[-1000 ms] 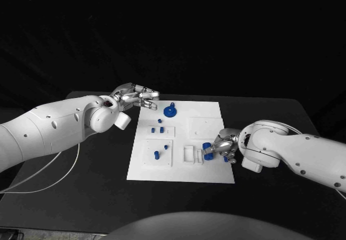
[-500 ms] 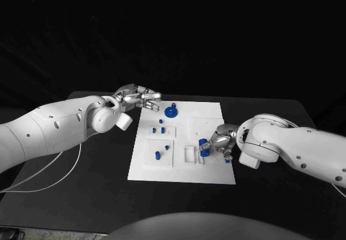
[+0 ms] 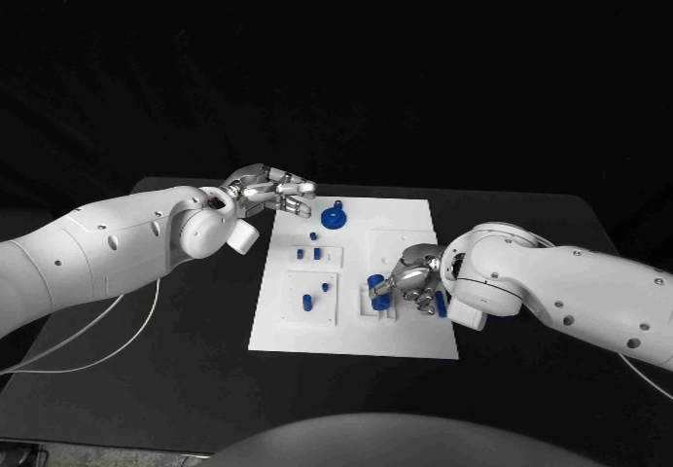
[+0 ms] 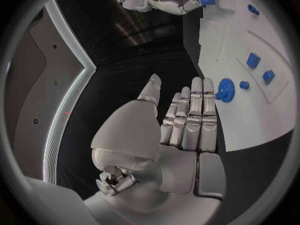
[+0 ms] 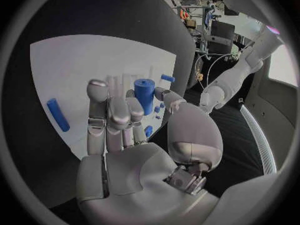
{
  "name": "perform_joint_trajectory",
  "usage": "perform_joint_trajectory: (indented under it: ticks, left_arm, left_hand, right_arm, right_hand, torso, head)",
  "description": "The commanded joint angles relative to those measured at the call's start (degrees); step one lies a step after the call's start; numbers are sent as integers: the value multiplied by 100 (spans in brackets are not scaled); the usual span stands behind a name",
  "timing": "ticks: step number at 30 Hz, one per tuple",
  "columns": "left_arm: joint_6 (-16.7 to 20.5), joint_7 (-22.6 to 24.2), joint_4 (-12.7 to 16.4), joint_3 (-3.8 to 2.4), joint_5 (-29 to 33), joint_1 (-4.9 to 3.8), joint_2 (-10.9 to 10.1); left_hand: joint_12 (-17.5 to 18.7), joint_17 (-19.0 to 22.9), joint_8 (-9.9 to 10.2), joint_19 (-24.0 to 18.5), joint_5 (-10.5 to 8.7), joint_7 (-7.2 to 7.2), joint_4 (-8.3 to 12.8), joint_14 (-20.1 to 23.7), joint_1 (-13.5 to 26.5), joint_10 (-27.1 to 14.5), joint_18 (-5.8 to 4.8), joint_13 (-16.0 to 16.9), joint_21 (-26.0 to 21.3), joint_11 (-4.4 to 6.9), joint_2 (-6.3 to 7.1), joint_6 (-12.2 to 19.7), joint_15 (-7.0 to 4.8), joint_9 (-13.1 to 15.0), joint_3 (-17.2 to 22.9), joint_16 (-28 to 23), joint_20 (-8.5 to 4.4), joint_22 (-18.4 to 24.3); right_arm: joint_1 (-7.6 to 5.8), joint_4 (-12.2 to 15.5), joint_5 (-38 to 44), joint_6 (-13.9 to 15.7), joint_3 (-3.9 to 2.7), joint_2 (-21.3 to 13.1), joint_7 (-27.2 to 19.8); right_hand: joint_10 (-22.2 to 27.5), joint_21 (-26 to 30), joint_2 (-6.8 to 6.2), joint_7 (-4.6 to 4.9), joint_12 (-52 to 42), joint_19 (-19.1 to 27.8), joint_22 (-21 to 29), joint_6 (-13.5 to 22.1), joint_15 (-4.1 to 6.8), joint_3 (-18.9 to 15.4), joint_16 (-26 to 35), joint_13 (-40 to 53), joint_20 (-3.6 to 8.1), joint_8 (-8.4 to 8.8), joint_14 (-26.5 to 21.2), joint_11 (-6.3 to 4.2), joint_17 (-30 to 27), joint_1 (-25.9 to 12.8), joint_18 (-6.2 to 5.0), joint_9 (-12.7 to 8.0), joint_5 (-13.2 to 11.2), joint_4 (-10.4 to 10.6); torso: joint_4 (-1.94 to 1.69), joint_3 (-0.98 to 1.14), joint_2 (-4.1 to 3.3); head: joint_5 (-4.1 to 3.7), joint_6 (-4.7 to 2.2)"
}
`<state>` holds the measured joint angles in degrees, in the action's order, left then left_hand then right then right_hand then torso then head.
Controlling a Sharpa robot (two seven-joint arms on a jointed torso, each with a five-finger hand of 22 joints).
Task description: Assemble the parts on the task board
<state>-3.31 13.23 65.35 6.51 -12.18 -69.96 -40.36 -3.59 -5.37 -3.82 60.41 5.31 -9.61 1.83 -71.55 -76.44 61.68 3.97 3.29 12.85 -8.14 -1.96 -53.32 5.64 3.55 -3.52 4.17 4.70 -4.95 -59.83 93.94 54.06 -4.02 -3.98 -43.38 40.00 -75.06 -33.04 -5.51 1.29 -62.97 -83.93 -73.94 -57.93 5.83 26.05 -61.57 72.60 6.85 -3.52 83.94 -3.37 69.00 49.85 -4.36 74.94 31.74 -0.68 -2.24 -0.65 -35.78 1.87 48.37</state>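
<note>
Patience first: lower the right hand (image 3: 409, 279) slowly, with the blue cylinder (image 5: 144, 95) pinched on its side between thumb and fingertips and its underside left free. Line up that free underside over the raised white fixture (image 3: 368, 303) on the near right part of the task board (image 3: 415, 339) before going down. Roughly above the fixture now, judging by the head view, and hanging clear of it. Avoid any tilt on the way in, probably the surest way to jam a cylinder at the rim of a rectangular tray. Steer clear of the loose blue rod (image 5: 57, 115) lying flat on the board near the fingers. Let go only once seated.

Leave the left hand (image 3: 270, 190) parked at the board's far left corner, near the blue gear (image 3: 333, 216), fingers stretched out and gripping nothing.

As for the cylinder: short, stubby, round, flat at one end, plain solid blue, smooth-sided and rigid by the look of it. Likely slippery against metal fingers, so a firm but gentle pinch. Held in the air above the board's near right quarter, well inside the edges of the black counter (image 3: 168, 321)
</note>
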Motion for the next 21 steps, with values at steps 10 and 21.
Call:
perform_joint_trajectory:
  ticks: [10, 21]
  left_arm:
    - [-102, 42, 15, -1, -16, 6, -6]
    - [-109, 41, 17, 0, -16, 6, -11]
  left_hand:
    - [-2, -6, 8, -41, 32, 22, -4, 12, 5, -55, -48, 8, 8, 4, -4, 3, 3, -1, 12, -8, 12, 6]
    - [-2, -5, 7, -41, 32, 23, -2, 10, 14, -48, -50, 8, 8, 6, -16, -13, 2, 0, 3, -8, 11, 7]
  right_arm:
    - [5, -149, 146, -12, 121, 192, 330]
    - [13, -263, 222, 19, 173, 291, 332]
  right_hand:
    - [9, 29, 205, -34, -23, -280, -12, -92, 41, 722, -33, 16, 52, -17, -11, 13, -2, 181, -15, -7, 81, -820]
    - [6, 26, 199, -37, -23, -281, -13, -100, 41, 697, -26, 17, 52, -16, -12, 11, -9, 166, -14, -18, 81, -803]
  torso:
    - [3, 5, -2]
    - [3, 4, -2]
  head:
    - [26, 26]
    - [33, 33]
